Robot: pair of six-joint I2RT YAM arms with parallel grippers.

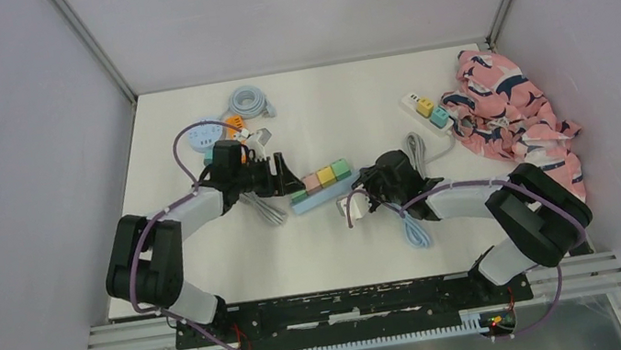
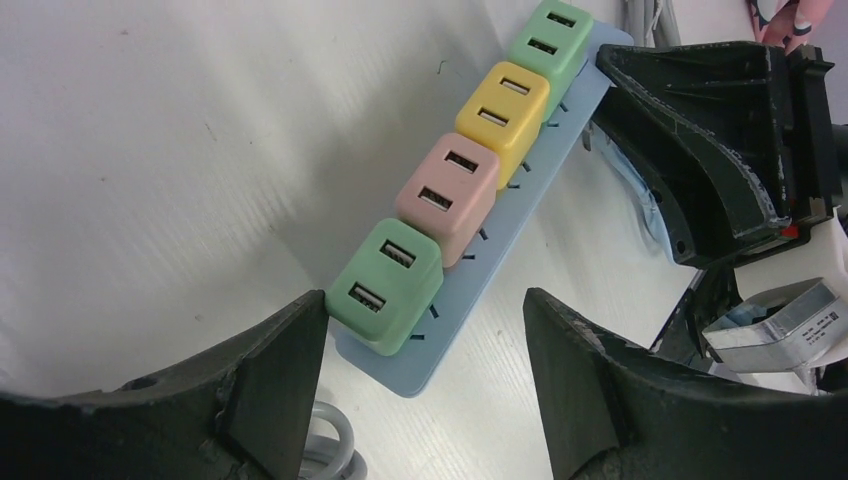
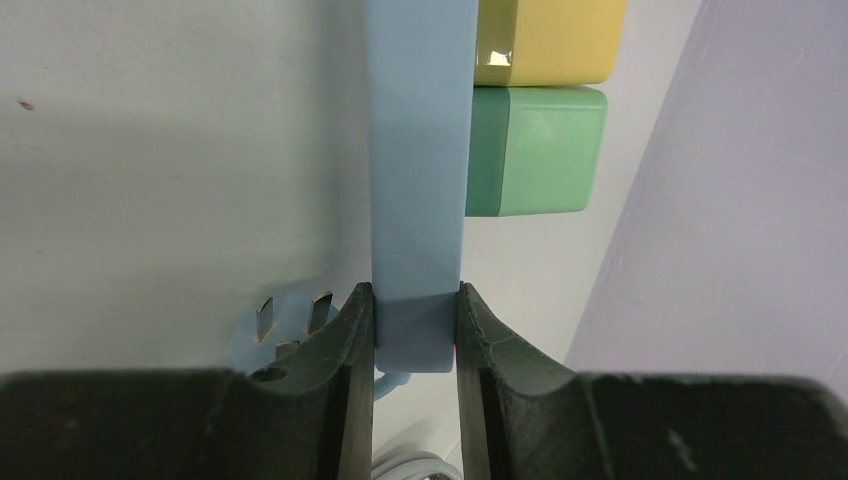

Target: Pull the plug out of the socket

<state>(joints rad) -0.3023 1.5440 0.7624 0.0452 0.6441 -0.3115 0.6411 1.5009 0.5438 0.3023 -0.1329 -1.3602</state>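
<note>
**Left claw lined up on the end plug, strip braced by the right**

Right wrist view, nearest: the right claw is clenched on one end of the blue power strip, one finger on each side of it. I cannot tell whether the strip rests on the counter or sits just above it. A loose pronged plug lies just beside this claw; not my concern.

Left wrist view: the left claw is released, jaws wide, straddling the strip's opposite end. The task's thing, the near green plug, is seated in the last socket between the fingers. One finger is just beside its corner; the other stands off past the strip's edge. Beyond it in the row are the pink plug, yellow plug and far green plug, all seated and packed side by side.

My judgement: approach done, grasp not yet made. To do it well:
- Even out the gap so the green cube sits centred.
- Bite its two free sides only, clear of the pink neighbour and above the strip's face.
- Draw straight out along the prongs, no rocking.

The brace is at the far end of the strip, so a slanted pull could lever the strip up with the plug.

Top view, farthest: a white power strip, a pink cloth and a coiled cable lie well apart from the work
</note>
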